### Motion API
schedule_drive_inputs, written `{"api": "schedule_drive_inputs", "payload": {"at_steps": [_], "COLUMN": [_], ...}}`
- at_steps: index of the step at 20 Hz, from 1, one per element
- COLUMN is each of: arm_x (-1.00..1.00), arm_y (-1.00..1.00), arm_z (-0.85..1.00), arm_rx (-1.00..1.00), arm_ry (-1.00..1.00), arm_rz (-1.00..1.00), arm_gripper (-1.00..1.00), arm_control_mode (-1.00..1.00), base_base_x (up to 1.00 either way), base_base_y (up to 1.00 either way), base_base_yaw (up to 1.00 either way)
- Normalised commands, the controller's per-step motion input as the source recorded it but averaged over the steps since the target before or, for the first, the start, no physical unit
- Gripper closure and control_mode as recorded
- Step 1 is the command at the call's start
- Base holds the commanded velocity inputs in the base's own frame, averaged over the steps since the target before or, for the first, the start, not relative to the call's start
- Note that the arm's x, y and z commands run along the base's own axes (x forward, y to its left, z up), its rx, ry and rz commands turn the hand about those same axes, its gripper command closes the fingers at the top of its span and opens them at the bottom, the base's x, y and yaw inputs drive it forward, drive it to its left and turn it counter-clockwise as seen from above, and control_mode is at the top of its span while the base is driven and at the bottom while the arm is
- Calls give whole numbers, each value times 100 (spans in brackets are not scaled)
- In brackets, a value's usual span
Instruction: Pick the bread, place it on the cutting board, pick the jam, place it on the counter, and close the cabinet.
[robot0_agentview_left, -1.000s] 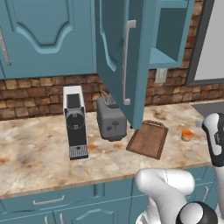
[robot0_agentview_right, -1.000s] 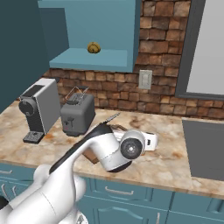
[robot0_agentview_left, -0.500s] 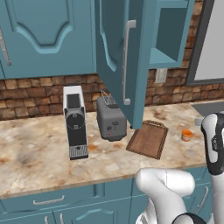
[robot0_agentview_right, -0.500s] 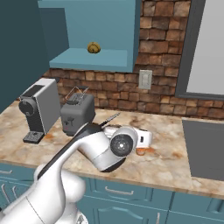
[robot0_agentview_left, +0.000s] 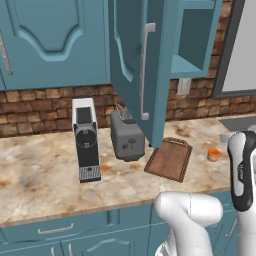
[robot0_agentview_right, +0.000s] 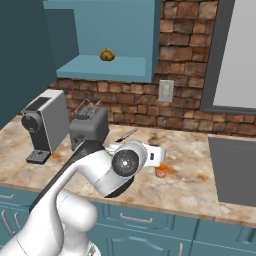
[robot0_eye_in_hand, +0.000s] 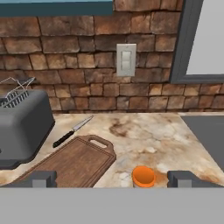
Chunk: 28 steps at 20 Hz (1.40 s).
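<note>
Jam on the counter, bread on the cabinet shelf, board bare.

Left base view: the cabinet (robot0_agentview_left: 137, 65) door is swung wide open over the cutting board (robot0_agentview_left: 170, 158), which lies near the counter (robot0_agentview_left: 40, 185) front edge; the jam (robot0_agentview_left: 214, 154) is set apart to its right. Right base view: the bread (robot0_agentview_right: 106, 54) is seen on the cabinet shelf; the jam (robot0_agentview_right: 161, 171) is partly hidden by the arm. Hand view: the gripper (robot0_eye_in_hand: 113, 179) is spread wide, nothing held, the jam (robot0_eye_in_hand: 143, 176) between its tips; a knife (robot0_eye_in_hand: 72, 131) lies behind the board.
</note>
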Motion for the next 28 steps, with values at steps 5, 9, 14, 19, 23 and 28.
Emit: {"api": "schedule_drive_inputs", "payload": {"at_steps": [5, 9, 14, 19, 23, 28], "arm_x": [-15, -15, -13, -10, -11, -2], "arm_y": [25, 22, 24, 25, 23, 33], "arm_z": [17, 19, 22, 18, 12, 8], "arm_rx": [0, 0, 0, 0, -1, -3], "arm_ry": [0, 0, 0, 0, 0, 0], "arm_rz": [0, 0, 0, 0, 0, -1], "arm_gripper": [-100, -100, -100, -100, -100, -100], "arm_control_mode": [-100, -100, -100, -100, -100, -100], "base_base_x": [0, 0, 0, 0, 0, 0], "base_base_y": [0, 0, 0, 0, 0, 0], "base_base_yaw": [0, 0, 0, 0, 0, 0]}}
